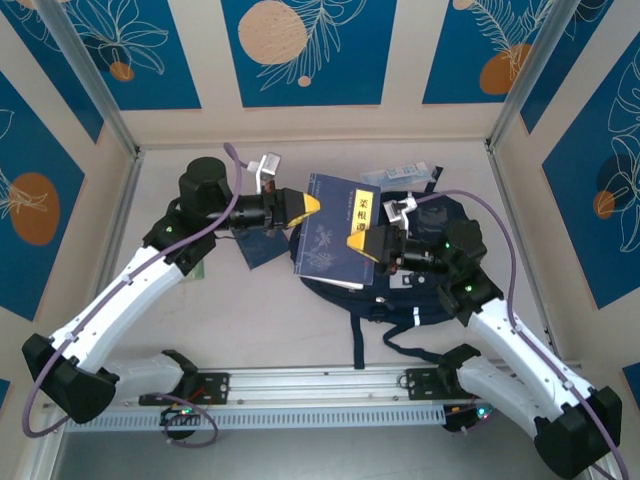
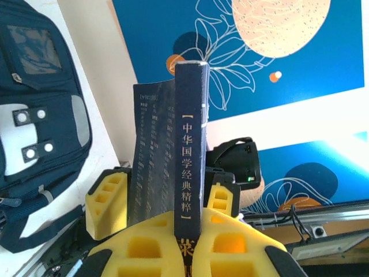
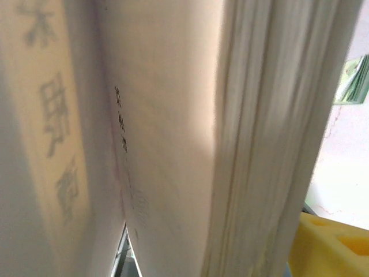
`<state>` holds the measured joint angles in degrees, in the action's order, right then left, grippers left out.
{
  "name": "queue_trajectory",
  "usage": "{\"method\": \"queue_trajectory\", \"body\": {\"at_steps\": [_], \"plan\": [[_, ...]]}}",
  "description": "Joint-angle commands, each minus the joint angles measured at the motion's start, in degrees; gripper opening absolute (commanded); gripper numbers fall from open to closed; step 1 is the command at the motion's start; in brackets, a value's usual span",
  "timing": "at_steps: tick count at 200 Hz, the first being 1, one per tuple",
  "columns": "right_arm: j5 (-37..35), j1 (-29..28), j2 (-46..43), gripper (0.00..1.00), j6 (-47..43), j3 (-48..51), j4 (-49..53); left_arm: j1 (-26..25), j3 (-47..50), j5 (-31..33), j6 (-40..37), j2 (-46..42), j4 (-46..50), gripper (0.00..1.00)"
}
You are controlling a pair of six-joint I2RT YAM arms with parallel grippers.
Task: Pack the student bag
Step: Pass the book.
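Blue wall panels painted with orange discs and white leaves (image 1: 310,50) enclose a pale worktop (image 1: 250,310). Right of centre on it lies the large dark navy fabric student bag with thin white stripes (image 1: 395,292), its dark strap (image 1: 360,340) trailing toward the aluminium rail (image 1: 320,385) at the near edge. A dark navy book with a yellow label (image 1: 330,235) sits over the bag, hiding much of it, and the right arm covers the bag's right side. The left end effector (image 1: 308,205) is clenched on the book's left edge; its wrist view shows yellow foam fingers (image 2: 106,202) pressed against both covers at the spine (image 2: 189,156), the bag (image 2: 40,115) lying beside. The right end effector (image 1: 358,245) meets the book's near right corner, but blurred pages (image 3: 173,144) block its wrist view, and it does not grip yet. Pale packets (image 1: 400,175) lie behind the bag, and a dark flat piece (image 1: 262,252) sits under the left arm
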<state>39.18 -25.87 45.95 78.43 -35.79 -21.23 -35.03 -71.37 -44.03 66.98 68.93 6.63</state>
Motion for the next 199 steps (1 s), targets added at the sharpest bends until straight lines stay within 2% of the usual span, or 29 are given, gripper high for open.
{"method": "queue_trajectory", "body": {"at_steps": [1,33,57,92,131,150,163,192,199], "plan": [[-3.8,0.2,-1.4,0.72,5.0,3.0,-7.7,-1.3,-3.0,-3.1,-1.0,1.0,-1.5,0.00],[-5.5,1.3,-1.9,0.38,8.0,4.3,-11.4,-1.9,-3.4,-3.7,-3.1,1.8,0.6,0.00],[-5.4,2.5,-2.6,0.21,9.7,4.9,-11.7,-2.1,-3.5,-3.9,-5.8,1.7,3.1,0.00],[-5.6,4.7,-4.2,0.14,12.6,7.0,-15.8,-2.2,-4.4,-4.4,-9.4,1.7,7.2,0.00],[-5.5,5.2,-6.2,0.34,12.1,7.5,-15.6,-2.3,-4.7,-5.5,-10.3,2.5,8.0,0.00],[-5.4,5.2,-6.3,0.37,12.2,7.6,-15.4,-2.5,-5.2,-6.2,-10.4,3.2,7.9,0.00],[-5.8,5.2,-6.2,0.30,12.2,7.7,-15.3,-2.8,-5.4,-6.2,-10.6,3.5,7.8,0.00],[-6.4,5.0,-6.2,0.01,11.7,7.4,-15.4,-3.3,-5.7,-7.0,-10.6,4.7,7.7,0.00],[-6.8,5.0,-6.4,0.00,11.4,7.3,-14.9,-3.3,-5.9,-6.7,-10.6,4.8,7.9,0.00]]}}
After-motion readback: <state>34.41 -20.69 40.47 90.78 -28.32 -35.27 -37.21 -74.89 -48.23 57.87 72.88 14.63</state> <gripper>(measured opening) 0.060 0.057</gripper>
